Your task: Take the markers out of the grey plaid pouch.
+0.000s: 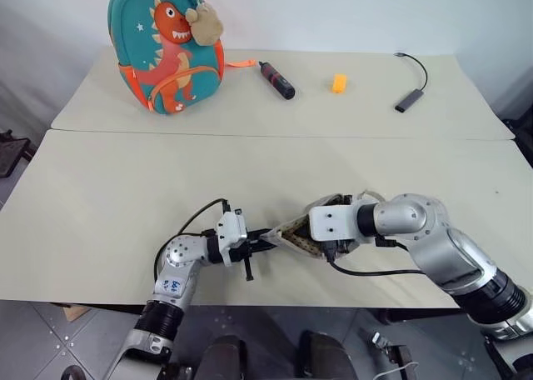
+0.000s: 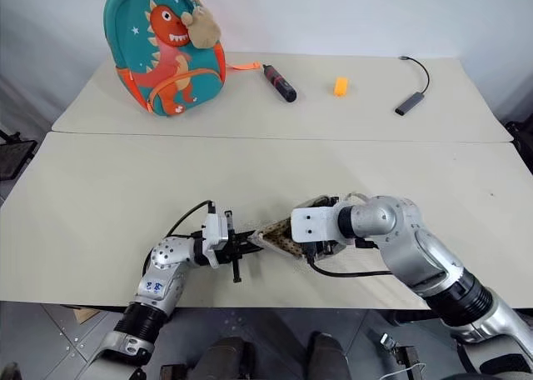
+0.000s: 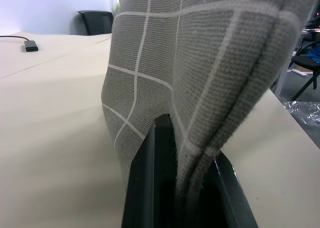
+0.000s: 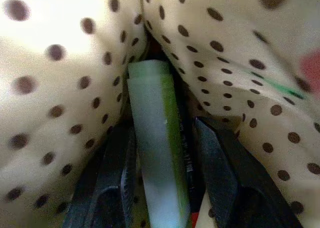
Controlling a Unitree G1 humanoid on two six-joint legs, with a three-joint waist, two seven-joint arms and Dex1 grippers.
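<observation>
left gripper (image 1: 265, 242) jaws pinch the grey plaid fabric pouch's (image 1: 297, 236) edge near the table (image 1: 100, 205) front, right gripper (image 4: 165, 153) jaws spread round a pale green marker (image 4: 157, 138) inside.

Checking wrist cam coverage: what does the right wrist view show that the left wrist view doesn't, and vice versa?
Right wrist only: the polka-dot lining inside the grey plaid pouch, with a pale green marker between the right gripper fingers, open around it.

Left wrist only: the pouch's grey grid outside, pinched in the shut left gripper, plus the table and a cable adapter.

Shared: the same pouch, inside versus outside.
</observation>
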